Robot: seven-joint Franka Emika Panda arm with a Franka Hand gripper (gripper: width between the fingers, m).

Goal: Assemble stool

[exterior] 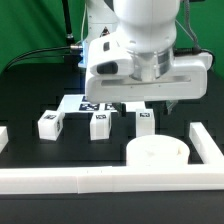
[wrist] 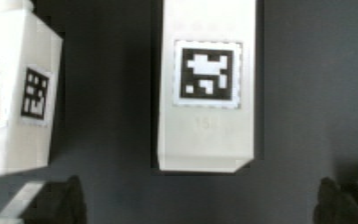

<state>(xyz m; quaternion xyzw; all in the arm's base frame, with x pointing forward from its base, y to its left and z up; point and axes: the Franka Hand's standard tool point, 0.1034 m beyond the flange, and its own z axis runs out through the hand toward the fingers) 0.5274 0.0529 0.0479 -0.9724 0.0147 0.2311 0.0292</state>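
White plastic, tag upward: the leg (wrist: 208,90) lies flat on the dark table (exterior: 30,95), directly beneath our gripper (exterior: 150,104), whose jaws stand wide and hold nothing. In the exterior view we see its long axis run from 12 to 6 o'clock, square across the jaws' closing line. The seat disc (exterior: 158,152) sits at 5 o'clock from it.
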